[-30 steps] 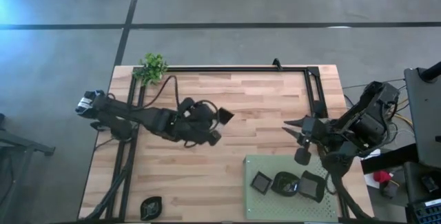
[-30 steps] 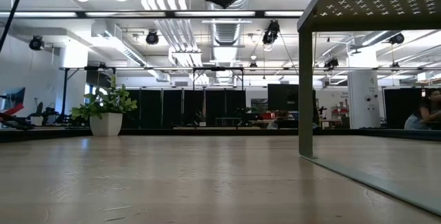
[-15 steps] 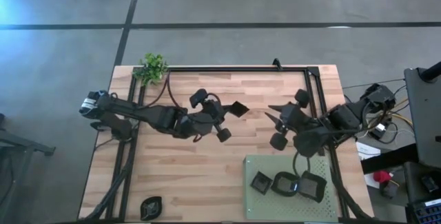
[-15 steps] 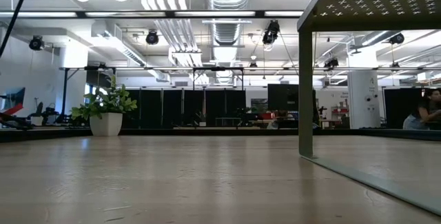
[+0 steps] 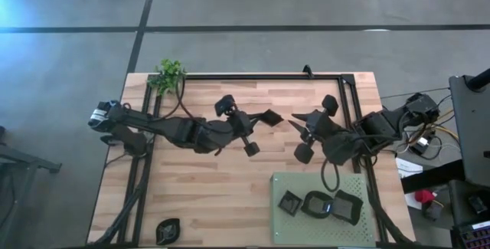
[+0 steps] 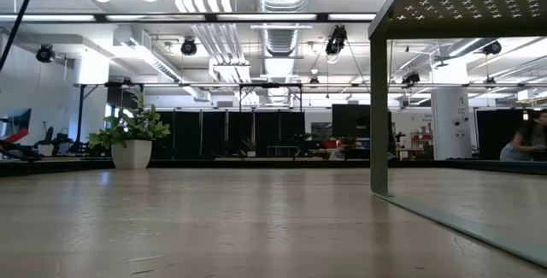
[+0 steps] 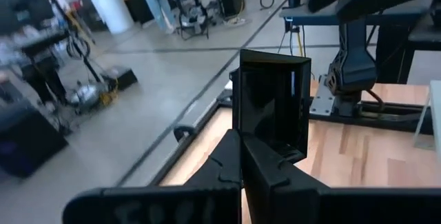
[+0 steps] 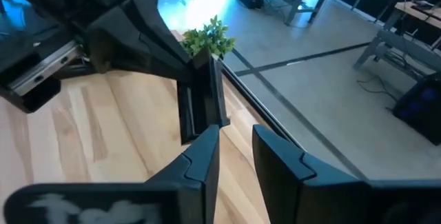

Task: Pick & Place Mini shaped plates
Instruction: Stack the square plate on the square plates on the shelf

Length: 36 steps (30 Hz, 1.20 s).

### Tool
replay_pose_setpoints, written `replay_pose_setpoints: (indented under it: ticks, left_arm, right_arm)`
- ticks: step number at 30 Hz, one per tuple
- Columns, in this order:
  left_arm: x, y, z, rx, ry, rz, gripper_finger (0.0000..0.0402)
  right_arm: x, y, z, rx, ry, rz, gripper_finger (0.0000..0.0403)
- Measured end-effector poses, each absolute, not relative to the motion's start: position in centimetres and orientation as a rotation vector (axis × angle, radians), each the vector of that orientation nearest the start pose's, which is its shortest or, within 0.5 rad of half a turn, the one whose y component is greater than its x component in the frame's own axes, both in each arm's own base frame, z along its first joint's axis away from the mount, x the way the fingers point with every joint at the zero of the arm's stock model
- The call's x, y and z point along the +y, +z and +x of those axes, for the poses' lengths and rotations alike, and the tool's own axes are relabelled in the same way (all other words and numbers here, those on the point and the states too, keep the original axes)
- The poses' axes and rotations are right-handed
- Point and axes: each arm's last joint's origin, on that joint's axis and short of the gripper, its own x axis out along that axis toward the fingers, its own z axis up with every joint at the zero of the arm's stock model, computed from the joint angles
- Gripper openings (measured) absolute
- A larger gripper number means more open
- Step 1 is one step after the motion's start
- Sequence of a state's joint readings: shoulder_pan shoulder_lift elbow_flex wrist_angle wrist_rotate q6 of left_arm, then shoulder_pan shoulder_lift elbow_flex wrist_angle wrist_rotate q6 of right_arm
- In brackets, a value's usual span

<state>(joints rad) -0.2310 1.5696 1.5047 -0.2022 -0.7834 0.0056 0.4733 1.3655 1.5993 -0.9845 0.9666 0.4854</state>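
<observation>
Five tiny black dishes show: three on the one perforated green mat (image 5: pixel 325 223) lower right, one at the wooden counter's (image 5: pixel 230 188) lower left, one held mid-frame. One small green leafy plant (image 5: pixel 170 74) upper left.

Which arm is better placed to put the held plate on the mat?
Probably right: the right gripper, open, faces the square plate the left gripper holds, and is nearer the green mat.

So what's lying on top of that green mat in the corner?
Three small dark plates sit on the green mat: a square plate, a rounded plate and a third plate. The right arm's cable crosses the mat, hiding a strip of it.
</observation>
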Motion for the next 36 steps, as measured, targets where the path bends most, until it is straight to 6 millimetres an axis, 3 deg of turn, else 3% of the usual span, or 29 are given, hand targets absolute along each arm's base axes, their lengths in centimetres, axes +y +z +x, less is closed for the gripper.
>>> replay_pose_setpoints:
  ticks: [14, 36]
  left_arm:
    - [-6.1, 39.8, 35.1, 0.178, 0.537, 0.231, 0.0]
    - [-6.2, 40.1, 35.2, 0.151, 0.515, 0.235, 0.0]
  right_arm:
    - [9.3, 42.7, 24.3, 0.414, -0.537, -0.162, 0.0079]
    - [8.0, 42.7, 25.0, 0.443, -0.512, -0.151, 0.006]
